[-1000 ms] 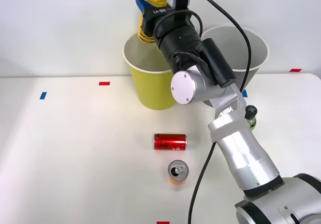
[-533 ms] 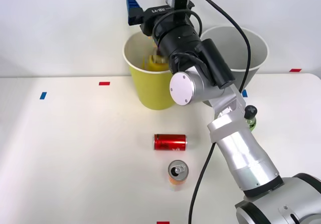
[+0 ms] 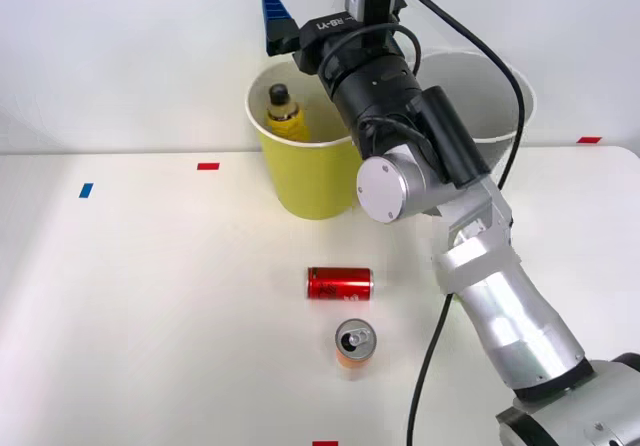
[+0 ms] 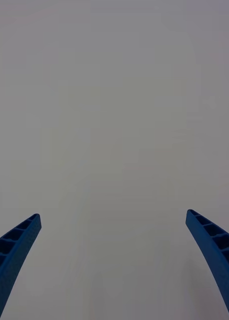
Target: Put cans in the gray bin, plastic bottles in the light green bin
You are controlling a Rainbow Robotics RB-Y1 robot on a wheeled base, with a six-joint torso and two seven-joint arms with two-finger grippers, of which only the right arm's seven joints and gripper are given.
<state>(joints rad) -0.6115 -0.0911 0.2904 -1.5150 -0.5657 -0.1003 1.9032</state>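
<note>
My right gripper (image 4: 113, 216) is open, high above the light green bin (image 3: 300, 181) at the back of the table. One blue finger (image 3: 271, 11) points up over the bin's rim. A plastic bottle (image 3: 284, 110) with a yellow label and a black cap stands inside that bin against its far left wall. Right of it is the gray bin (image 3: 490, 91), partly covered by my arm. A red can (image 3: 339, 283) lies on its side at mid-table. An orange can (image 3: 353, 345) stands upright just in front of it. In the right wrist view both fingers are spread wide with nothing between them.
My right arm (image 3: 480, 266) runs from the lower right up across the gray bin's front. Small tape marks lie on the white table: red (image 3: 208, 166), blue (image 3: 86, 190), red (image 3: 589, 140) and red (image 3: 325, 443). A plain wall stands behind the bins.
A second ago my gripper was shut on the yellow-labelled bottle above the light green bin. It opened, the bottle dropped into the bin, and the arm shifted slightly right.
</note>
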